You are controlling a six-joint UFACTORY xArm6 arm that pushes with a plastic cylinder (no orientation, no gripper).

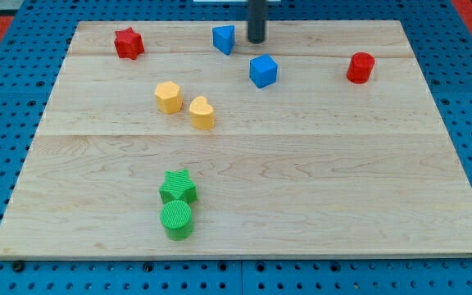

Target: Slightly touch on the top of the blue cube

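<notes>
I'm scanning the whole view and nothing readable is showing up: no letters, no numbers, no brand marks, no signs. The wooden board (244, 164) is showing only plain grain, and the coloured blocks are carrying no markings that I can make out. The blue pegboard surface (6, 270) around it is offering only rows of holes, no print.

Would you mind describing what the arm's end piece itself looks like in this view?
Only a short stretch shows: a plain, straight, dark grey cylindrical rod entering from the view's top, ending bluntly at my tip. No cables, markings or joints are visible; the rest of the arm is out of frame.
</notes>
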